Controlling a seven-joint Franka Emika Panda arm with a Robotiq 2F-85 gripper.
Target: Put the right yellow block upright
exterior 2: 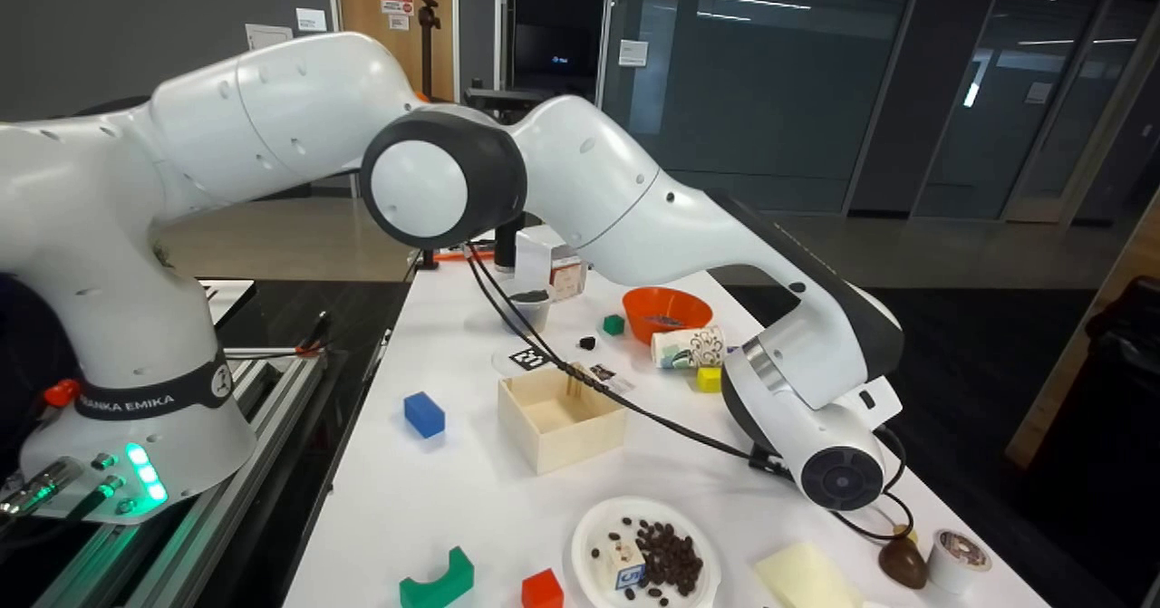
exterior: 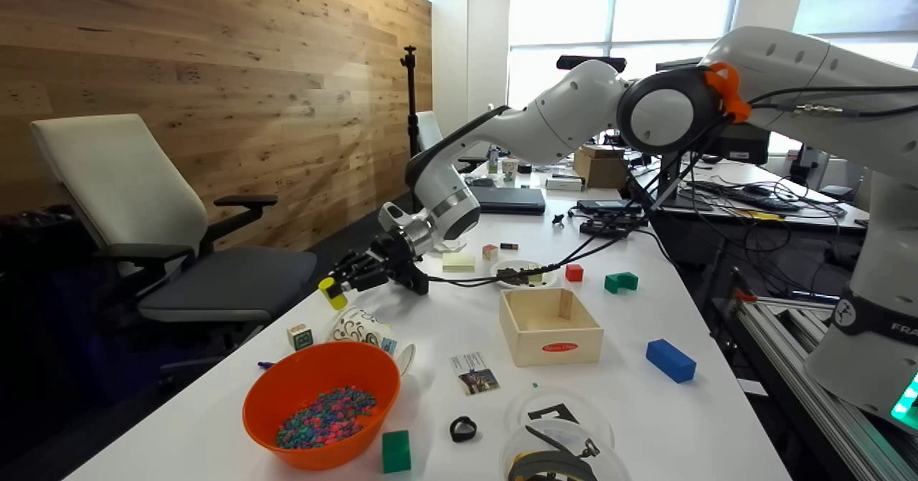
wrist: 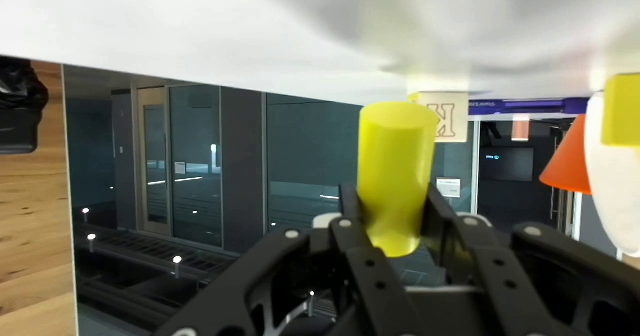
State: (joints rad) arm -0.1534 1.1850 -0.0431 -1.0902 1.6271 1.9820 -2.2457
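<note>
The yellow block is a plain bright yellow cylinder, gripped near one end. My gripper is shut on it, with a finger on each side. The wrist picture stands upside down, and the block's free end points toward the table there. In an exterior view the held block is slightly tilted at the front of my low, nearly level gripper, near the table's edge. It seems to be above the table. My arm hides the gripper in an exterior view. Another yellow block stands beside the cup; it also shows in the wrist view.
A letter block, a patterned cup on its side and an orange bowl are close to the gripper. A wooden box, blue block, green block and plate lie farther off.
</note>
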